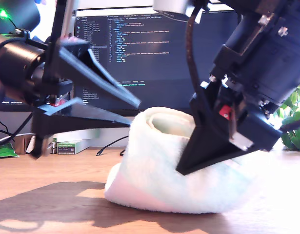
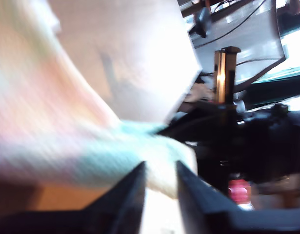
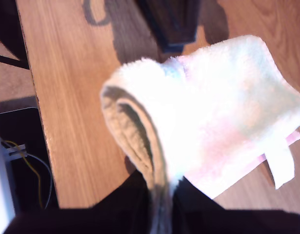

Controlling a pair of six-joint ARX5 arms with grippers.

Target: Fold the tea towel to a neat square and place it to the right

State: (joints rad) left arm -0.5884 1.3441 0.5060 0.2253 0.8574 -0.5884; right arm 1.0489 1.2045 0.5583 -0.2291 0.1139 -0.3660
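Note:
The tea towel (image 1: 159, 175) is a fluffy white bundle with faint pink and mint tints, resting on the wooden table (image 1: 42, 180) with its folded top edge lifted. My second gripper (image 1: 183, 169), on the exterior view's right, is shut on that raised fold (image 3: 140, 141); its own view shows the towel (image 3: 223, 112) draped away from the jaws (image 3: 162, 204), white tag (image 3: 281, 165) hanging. My first gripper (image 1: 135, 113), on the exterior view's left, is open with its tips at the towel's edge. Its blurred view shows the towel (image 2: 91, 161) ahead of its fingers (image 2: 135, 190).
A monitor (image 1: 140, 48) with code fills the back. Beneath it lie a dark cable (image 1: 108, 146) and a green-and-white box (image 1: 71, 146). A plant (image 1: 293, 122) stands at the exterior view's right edge. The second wrist view shows the table's edge (image 3: 40, 122) with wires beyond.

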